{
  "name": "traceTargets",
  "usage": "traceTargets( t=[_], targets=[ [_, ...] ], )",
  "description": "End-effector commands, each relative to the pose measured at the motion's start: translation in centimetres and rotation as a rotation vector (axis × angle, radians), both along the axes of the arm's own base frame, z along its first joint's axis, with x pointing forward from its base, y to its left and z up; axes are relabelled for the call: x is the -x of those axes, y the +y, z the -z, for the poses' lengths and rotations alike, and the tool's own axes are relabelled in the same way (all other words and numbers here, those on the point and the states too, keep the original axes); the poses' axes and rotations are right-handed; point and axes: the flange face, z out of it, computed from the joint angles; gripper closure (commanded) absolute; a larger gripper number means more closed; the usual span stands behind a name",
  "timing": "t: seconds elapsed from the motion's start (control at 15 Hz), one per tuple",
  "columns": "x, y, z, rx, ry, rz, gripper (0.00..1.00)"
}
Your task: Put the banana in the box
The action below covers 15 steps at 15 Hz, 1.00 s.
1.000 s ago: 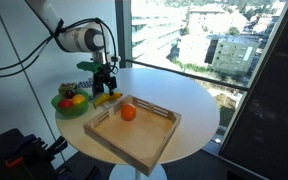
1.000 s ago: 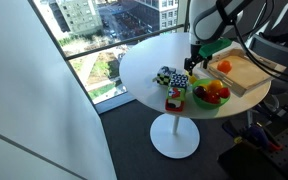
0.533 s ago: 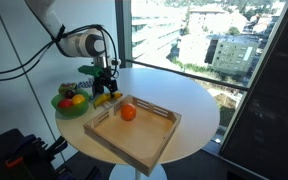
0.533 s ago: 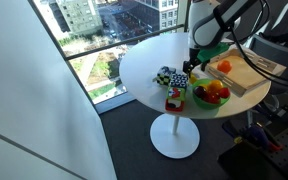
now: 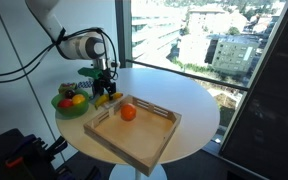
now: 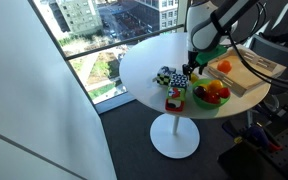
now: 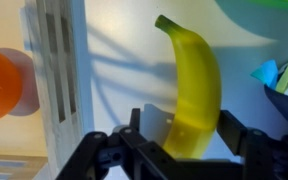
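Banana (image 7: 192,90): just one, bright yellow, curved, green at the tip, lying flat on the white surface (image 5: 189,95) near its left edge in an exterior view. Left to right there: one green fruit bowl (image 5: 60,104), the banana, then one wooden box (image 5: 144,140) holding one orange (image 5: 128,113). The claw (image 7: 182,120) straddles the banana's lower end. It's not actually pinching yet; whether it's closing, I cannot tell.
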Motion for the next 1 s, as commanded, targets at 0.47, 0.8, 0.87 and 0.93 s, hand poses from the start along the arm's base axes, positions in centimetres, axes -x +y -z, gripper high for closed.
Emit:
traceTargets(
  t=[0.47,0.8,0.87,0.93],
  targets=[
    [-1.0,0.2,-0.8,0.032,-0.015,0.008,0.83],
    [-1.3,-0.4,-2.5,0.039,-0.028,0.016,0.83],
    [-1.3,-0.4,-2.8,0.038,-0.027,0.015,0.83],
    [-1.2,-0.5,-3.2,0.036,-0.024,0.012,0.83]
  ],
)
